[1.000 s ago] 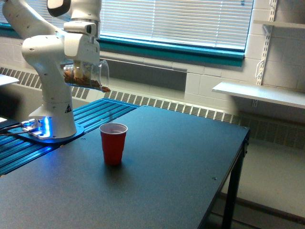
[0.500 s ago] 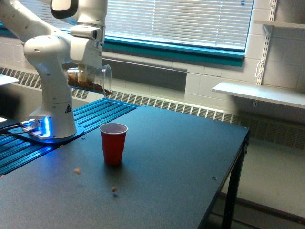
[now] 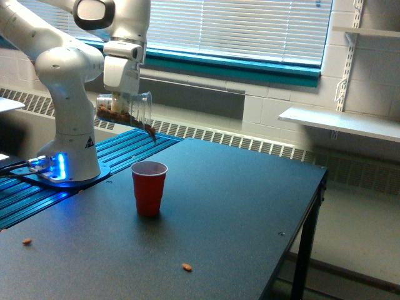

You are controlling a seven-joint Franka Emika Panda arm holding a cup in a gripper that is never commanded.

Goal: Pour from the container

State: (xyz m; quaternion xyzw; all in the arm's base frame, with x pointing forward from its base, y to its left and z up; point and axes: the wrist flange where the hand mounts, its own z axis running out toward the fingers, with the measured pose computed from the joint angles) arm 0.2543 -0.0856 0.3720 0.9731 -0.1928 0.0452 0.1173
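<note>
Dark table [image 3: 237, 206] held the red cup [image 3: 149, 187]. Gripper [image 3: 122, 100] clamped the clear container [image 3: 125, 109], tipped mouth-down above the cup so brown pieces slid out; two pieces [image 3: 187, 267] missed.

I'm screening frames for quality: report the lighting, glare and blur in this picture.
Exterior view: even daylight from the blinds, no harsh glare; blue glow at the arm's base; red cup sharp; container in the hand slightly soft.
</note>
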